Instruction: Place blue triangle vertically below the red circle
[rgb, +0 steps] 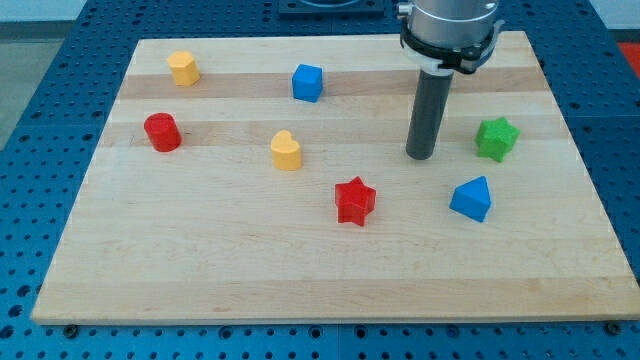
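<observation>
The blue triangle (471, 198) lies on the wooden board at the view's lower right. The red circle (162, 132) stands far off at the view's left. My tip (421, 155) rests on the board just above and to the left of the blue triangle, a short gap apart, and left of the green star (496, 138).
A red star (354, 200) lies left of the blue triangle, between it and the red circle's side. A yellow heart-like block (286, 150) sits mid-board, a blue cube (307, 82) and a yellow block (183, 67) near the top. The board's edge (330, 315) runs along the bottom.
</observation>
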